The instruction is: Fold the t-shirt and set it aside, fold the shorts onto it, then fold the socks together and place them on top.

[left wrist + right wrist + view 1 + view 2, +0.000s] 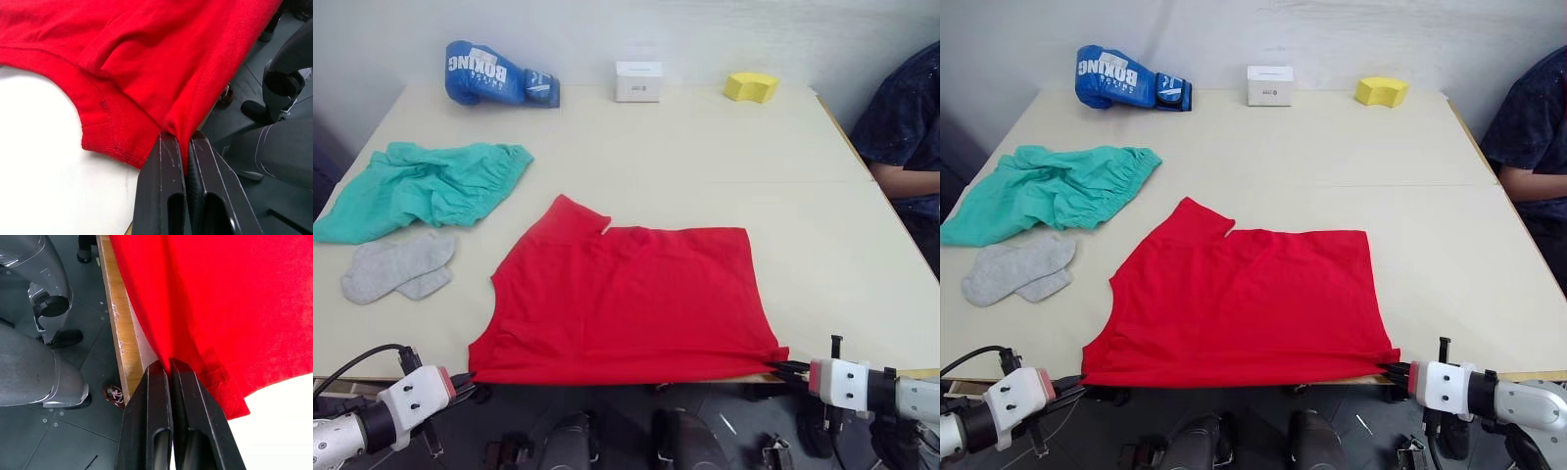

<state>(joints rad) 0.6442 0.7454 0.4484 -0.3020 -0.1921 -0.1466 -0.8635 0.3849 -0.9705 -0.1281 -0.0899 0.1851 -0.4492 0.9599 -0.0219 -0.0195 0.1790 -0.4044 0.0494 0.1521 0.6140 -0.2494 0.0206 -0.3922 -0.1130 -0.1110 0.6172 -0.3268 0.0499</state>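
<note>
Left wrist view confirms that our left tool [187, 142] has its two black fingers pressed together on a fold of the t-shirt [631, 304] at its near left corner. Our right tool [168, 367] likewise pinches the red cloth at the near right corner, just past the wooden edge of the counter [705, 166].

From the head camera we see the t-shirt spread flat at the near edge of the counter, its near hem stretched between the two tools. The shorts [426, 186] lie crumpled at the far left of the counter, apart from the t-shirt. The socks [396, 267] lie one over the other just in front of the shorts.

Along the far edge stand a blue boxing glove [499, 75], a white box [638, 81] and a yellow sponge [751, 86]. A person's arm [906, 176] rests at the right edge.
</note>
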